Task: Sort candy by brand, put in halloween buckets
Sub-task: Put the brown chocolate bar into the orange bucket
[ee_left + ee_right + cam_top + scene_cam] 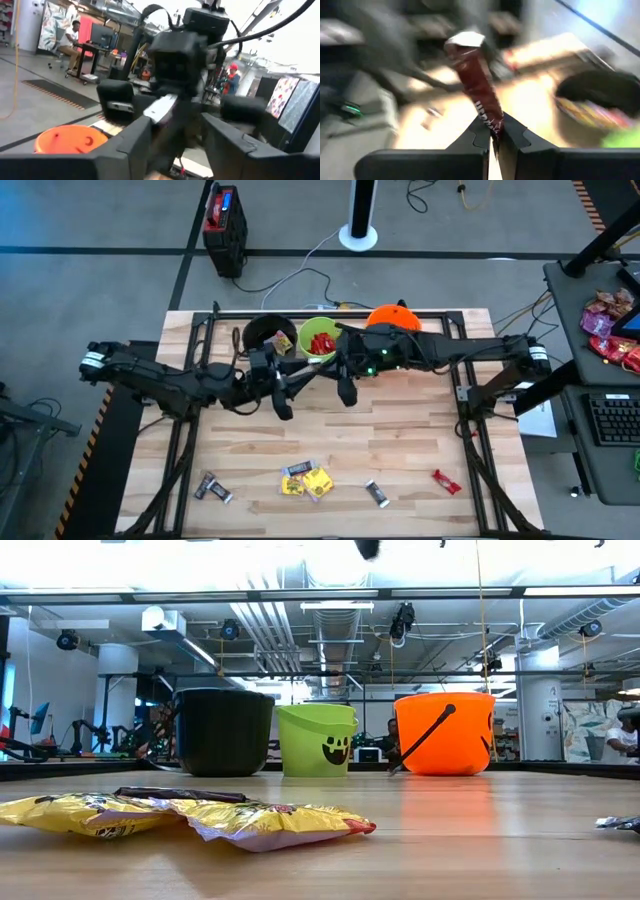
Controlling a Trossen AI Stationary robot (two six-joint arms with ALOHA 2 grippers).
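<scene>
Three buckets stand at the table's far edge: black (268, 334) (224, 732), lime green (320, 340) (318, 740) and orange (392, 318) (443, 733). My right gripper (347, 388) (494, 137) hovers just near of the green bucket, shut on a dark brown candy bar (477, 85). My left gripper (282, 402) (177, 150) is open and empty, just left of it near the black bucket. Yellow packets (306, 482) (180, 815), dark and silver bars (213, 488) (377, 493) and a red bar (446, 481) lie along the near edge. My right gripper pinches the brown bar by one end (493, 122) between its two fingers. The rest of the bar sticks out past the fingertips, with its crimped silver end (465, 40) free. The bar is lifted clear of the table.
The black bucket (592, 87) holds yellow packets, and the green one holds red candy (322, 342). The two arms are close together over the table's far middle. Bare wood lies between the buckets and the candy row. People show in the room beyond.
</scene>
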